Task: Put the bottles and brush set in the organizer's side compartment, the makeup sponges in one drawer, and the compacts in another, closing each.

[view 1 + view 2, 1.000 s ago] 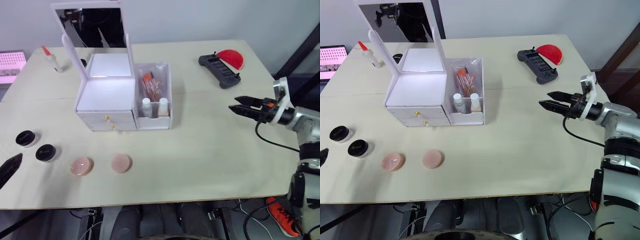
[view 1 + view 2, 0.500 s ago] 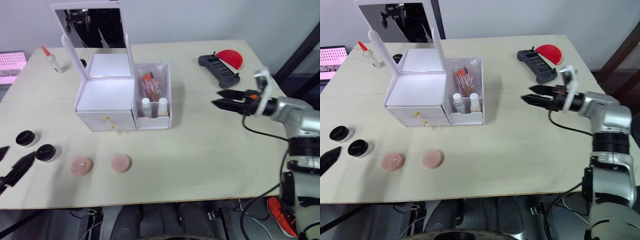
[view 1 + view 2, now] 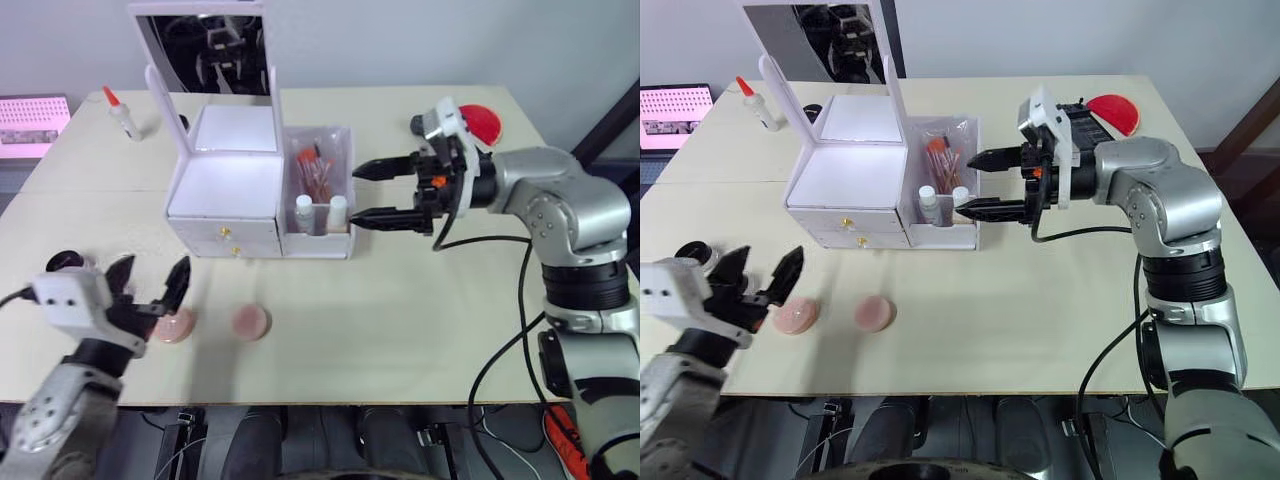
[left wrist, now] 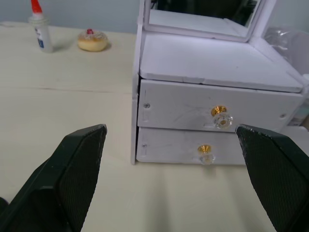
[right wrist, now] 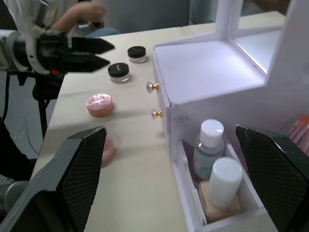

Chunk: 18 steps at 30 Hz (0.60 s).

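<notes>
The white organizer (image 3: 225, 190) stands with its mirror lid raised and both drawers shut, the gold knobs (image 4: 221, 112) facing me. Its white side compartment holds two bottles (image 3: 305, 212) and the brush set (image 3: 318, 170). Two pink sponges (image 3: 250, 321) lie in front of the drawers, with two black compacts (image 5: 119, 71) to their left. My left gripper (image 3: 155, 266) is open well above the left sponge (image 3: 172, 328) and points at the drawers. My right gripper (image 3: 357, 194) is open and empty, its tips beside the side compartment's right wall.
A glue bottle (image 3: 122, 110) and a small doughnut-shaped item (image 4: 93, 41) sit at the back left. A red object (image 3: 1112, 112) and a black controller lie behind my right arm. A pink device (image 3: 35, 118) is at the far left, off the table.
The head camera has shifted. My right gripper has swung left from the table's right side to the side compartment. My left gripper has come in from the left edge over the left sponge.
</notes>
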{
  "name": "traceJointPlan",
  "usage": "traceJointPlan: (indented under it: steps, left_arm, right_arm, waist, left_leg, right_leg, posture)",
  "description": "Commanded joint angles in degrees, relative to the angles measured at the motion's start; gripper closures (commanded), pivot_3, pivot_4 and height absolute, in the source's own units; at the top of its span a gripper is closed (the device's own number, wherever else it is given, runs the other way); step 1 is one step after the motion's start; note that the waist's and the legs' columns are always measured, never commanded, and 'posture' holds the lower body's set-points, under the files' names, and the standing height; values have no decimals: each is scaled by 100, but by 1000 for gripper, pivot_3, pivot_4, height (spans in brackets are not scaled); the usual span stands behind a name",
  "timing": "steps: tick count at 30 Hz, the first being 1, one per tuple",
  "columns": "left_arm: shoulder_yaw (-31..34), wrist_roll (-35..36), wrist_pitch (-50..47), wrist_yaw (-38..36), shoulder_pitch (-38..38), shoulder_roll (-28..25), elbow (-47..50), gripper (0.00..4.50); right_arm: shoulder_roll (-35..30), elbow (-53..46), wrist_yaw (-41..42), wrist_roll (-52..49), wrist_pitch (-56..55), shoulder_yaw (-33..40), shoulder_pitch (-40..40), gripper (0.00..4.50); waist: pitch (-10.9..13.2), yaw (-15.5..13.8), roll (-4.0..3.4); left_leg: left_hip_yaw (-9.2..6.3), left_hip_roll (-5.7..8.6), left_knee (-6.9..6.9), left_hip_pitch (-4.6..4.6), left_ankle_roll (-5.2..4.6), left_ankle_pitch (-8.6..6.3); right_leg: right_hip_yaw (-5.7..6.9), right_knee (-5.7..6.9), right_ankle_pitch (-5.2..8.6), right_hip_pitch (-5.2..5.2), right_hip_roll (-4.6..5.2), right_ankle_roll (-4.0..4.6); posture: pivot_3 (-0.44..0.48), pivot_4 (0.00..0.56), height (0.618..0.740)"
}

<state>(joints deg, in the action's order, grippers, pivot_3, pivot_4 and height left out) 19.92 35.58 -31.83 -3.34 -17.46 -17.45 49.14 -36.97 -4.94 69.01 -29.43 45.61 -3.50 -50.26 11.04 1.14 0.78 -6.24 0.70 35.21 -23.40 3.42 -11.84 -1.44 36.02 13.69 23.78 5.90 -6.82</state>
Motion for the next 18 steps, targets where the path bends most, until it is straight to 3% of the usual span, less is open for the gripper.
traceJointPlan:
  steps: [1, 7, 10, 12, 18]
  left_arm:
    - [-587, -566, 162, 408, 504, 274, -167, 29]
    - [-1215, -1350, 440, 363, 1103, 418, -881, 29]
    - [-1388, -1461, 406, 371, 1314, 513, -963, 760]
    - [-1520, -1594, 361, 364, 1372, 534, -1020, 1807]
    - [-1738, -1819, 400, 354, 1445, 713, -1169, 1807]
  right_arm:
    - [82, -193, -89, 36, -238, -103, -220, 0]
    - [115, -173, -211, 170, -481, -295, -209, 0]
    - [123, -199, -254, 160, -483, -313, -205, 0]
    - [111, -208, -274, 162, -491, -324, -204, 0]
    - [100, -230, -413, 142, -421, -346, -169, 0]
  waist:
    - [0, -26, 0]
    - [0, -35, 1]
    - [0, -36, 1]
    - [0, -36, 1]
    - [0, -35, 1]
  left_leg:
    - [0, 0, 1, 1, 0, 0]
    - [-3, 0, 0, 0, 0, 0]
    - [-4, 0, 0, 0, 0, 0]
    - [-5, 0, 0, 0, 0, 0]
    - [-6, 0, -1, 0, -1, 0]
  right_leg:
    - [0, 0, 0, -2, 0, 0]
    - [2, -4, 0, -4, -1, -1]
    - [3, -3, 0, -4, -2, -1]
    - [3, -3, 0, -4, -2, -1]
    - [3, -2, 0, -4, -2, -1]
  posture:
    - [0, 150, 740]
    - [0, 150, 740]
    - [0, 150, 740]
    - [0, 150, 740]
    - [0, 150, 740]
